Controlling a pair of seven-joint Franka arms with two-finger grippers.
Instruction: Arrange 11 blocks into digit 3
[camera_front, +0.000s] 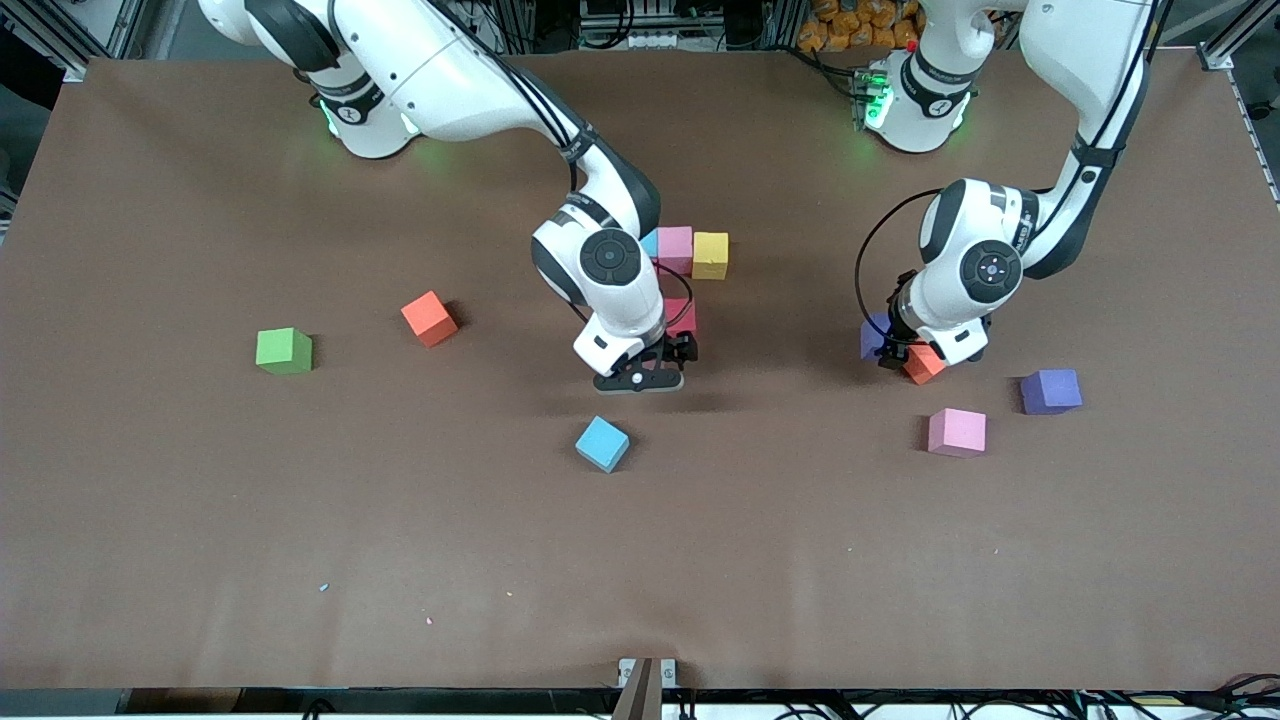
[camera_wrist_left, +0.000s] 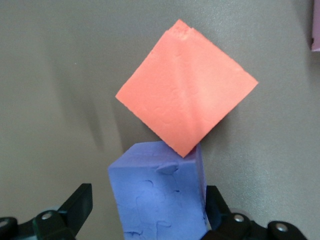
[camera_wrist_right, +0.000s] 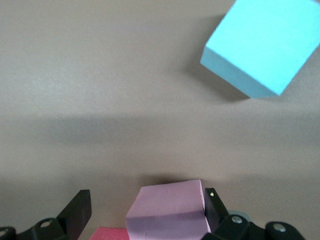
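Look at your right pincer (camera_front: 640, 378). It hangs low over the brown table (camera_front: 150, 500) with its fingers spread wide, and a soft pink foam cube (camera_wrist_right: 167, 210) sits between them, let go, I think. A red cube (camera_front: 682, 314) touches it.

Just farther from the front camera, a pink cube (camera_front: 675, 247) and a yellow cube (camera_front: 710, 254) stand side by side, touching. A cyan cube (camera_front: 602, 443) lies alone, nearer to the front camera.

Your left pincer (camera_front: 905, 358) is wide open too, around a purple foam cube (camera_wrist_left: 160, 195). An orange cube (camera_wrist_left: 186, 105) touches that one's corner. Another pink cube (camera_front: 957, 432) and a purple one (camera_front: 1050, 391) lie nearby.
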